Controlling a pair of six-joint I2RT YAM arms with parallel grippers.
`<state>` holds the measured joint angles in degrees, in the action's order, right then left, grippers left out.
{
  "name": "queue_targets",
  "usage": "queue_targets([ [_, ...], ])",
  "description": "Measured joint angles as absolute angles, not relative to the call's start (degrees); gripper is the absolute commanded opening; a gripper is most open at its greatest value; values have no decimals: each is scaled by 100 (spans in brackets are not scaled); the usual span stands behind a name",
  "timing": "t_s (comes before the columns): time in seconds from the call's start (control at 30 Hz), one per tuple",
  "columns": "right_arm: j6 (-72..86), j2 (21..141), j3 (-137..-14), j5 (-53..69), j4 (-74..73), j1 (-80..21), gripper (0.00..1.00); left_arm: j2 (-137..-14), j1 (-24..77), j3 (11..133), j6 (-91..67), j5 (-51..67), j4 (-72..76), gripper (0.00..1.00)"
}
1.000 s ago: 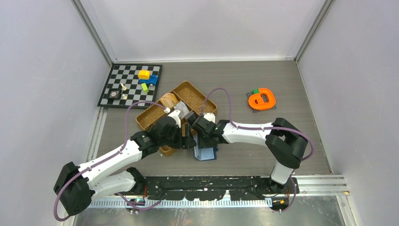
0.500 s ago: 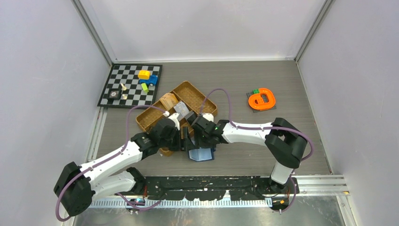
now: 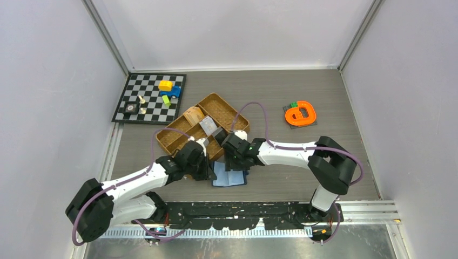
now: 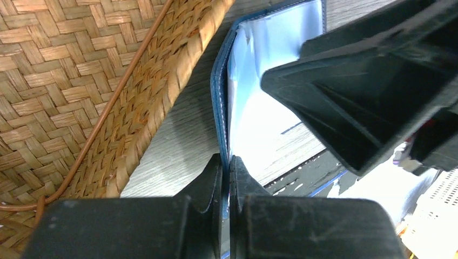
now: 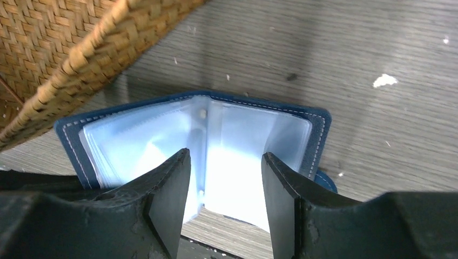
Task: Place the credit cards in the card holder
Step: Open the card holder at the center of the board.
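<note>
Your left gripper (image 3: 209,168) and right gripper (image 3: 234,163) sat close together over the open blue card holder (image 3: 227,179), just beside the woven tray (image 3: 221,110).

We are viewing the table (image 3: 281,97) from high above its near edge. Both wrist cameras are looking down closely, sharing the card holder (image 5: 232,124) and woven tray (image 4: 54,81).

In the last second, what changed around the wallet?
The left gripper moved toward the near edge and shut on the wallet's edge. The wallet, half raised before, now lies spread open, slightly further left. The right gripper hangs open over its fold. Tray, chessboard and orange toy did not move.
</note>
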<state>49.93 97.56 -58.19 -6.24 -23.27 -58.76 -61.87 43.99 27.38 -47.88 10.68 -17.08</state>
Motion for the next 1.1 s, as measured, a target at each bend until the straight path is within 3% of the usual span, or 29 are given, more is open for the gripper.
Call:
queue_targets([
  [0.17, 4998, 9389, -5551, -663, -2462, -5876, 54, -6204, 4497, 2453, -5059, 1048, -1347, 0],
  [0.33, 4901, 8949, -5483, -672, -2624, -5787, 64, -6493, 4724, 2368, -5328, 956, -1002, 0],
  [0.53, 4209, 8586, -5806, -672, -2939, -5212, 67, -6589, 4770, 2368, -5393, 845, -884, 19],
  [0.83, 3806, 8739, -6825, -681, -3256, -4827, 68, -6589, 4770, 2368, -5360, 838, -871, 23],
  [1.1, 4115, 8486, -5675, -375, -3496, -4965, 69, -6654, 4770, 2383, -5339, 843, -873, 23],
])
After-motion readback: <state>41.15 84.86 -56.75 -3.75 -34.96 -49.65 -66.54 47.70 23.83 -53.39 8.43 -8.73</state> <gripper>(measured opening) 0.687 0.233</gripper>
